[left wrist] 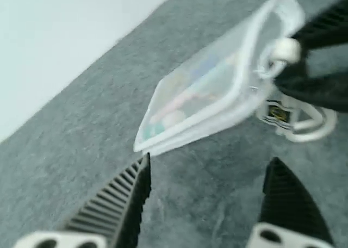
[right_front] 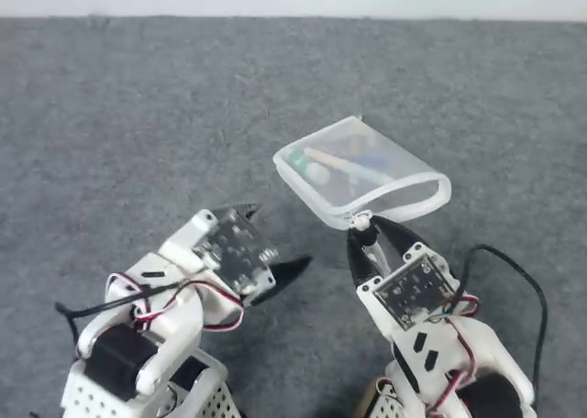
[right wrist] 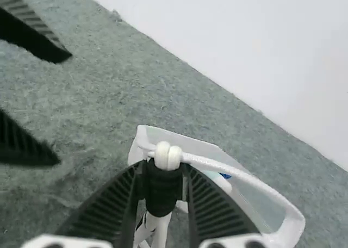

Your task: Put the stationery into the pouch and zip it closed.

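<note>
The clear pouch (right_front: 358, 170), stationery (right_front: 341, 164) inside, hangs in the air above the grey desk (right_front: 138, 115). The right gripper (right_front: 367, 235) is clamped on its white zipper pull (right_front: 362, 222); the left gripper (right_front: 278, 236) stands just beside the pouch, fingers apart

Grey carpet-like table surface (right_front: 138, 115), plain white wall (right wrist: 244, 41) behind
</note>
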Tool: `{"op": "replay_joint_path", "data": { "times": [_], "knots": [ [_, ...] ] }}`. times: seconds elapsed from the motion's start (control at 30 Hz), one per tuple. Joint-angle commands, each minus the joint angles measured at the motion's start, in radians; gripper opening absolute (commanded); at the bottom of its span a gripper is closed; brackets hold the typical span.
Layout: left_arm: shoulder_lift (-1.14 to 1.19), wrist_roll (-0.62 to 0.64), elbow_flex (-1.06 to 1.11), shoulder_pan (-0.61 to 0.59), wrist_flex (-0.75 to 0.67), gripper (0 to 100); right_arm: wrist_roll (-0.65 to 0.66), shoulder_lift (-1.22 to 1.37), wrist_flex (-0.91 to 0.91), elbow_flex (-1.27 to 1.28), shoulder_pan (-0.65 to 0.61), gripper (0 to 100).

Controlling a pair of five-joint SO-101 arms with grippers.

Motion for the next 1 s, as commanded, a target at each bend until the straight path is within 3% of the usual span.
{"op": "replay_joint_path", "data": {
  "times": [0.0,0.23,0.53,0.7,0.97],
  "knots": [
    [-0.011,-0.052,0.076,0.055,-0.081,31,0.017,-0.024,0.031,-0.117,0.005,0.6],
    [-0.011,-0.051,0.214,0.061,-0.296,31,0.084,-0.024,0.124,-0.184,-0.001,0.6],
    [-0.009,-0.049,0.259,0.124,-0.373,31,0.094,-0.024,0.157,-0.203,-0.002,0.6],
    [-0.003,-0.049,0.352,0.166,-0.493,31,0.094,-0.024,0.179,-0.212,-0.004,0.6],
    [-0.009,-0.018,0.41,0.186,-0.637,25,0.095,-0.024,0.206,-0.212,-0.148,0.6]
  ]
}}
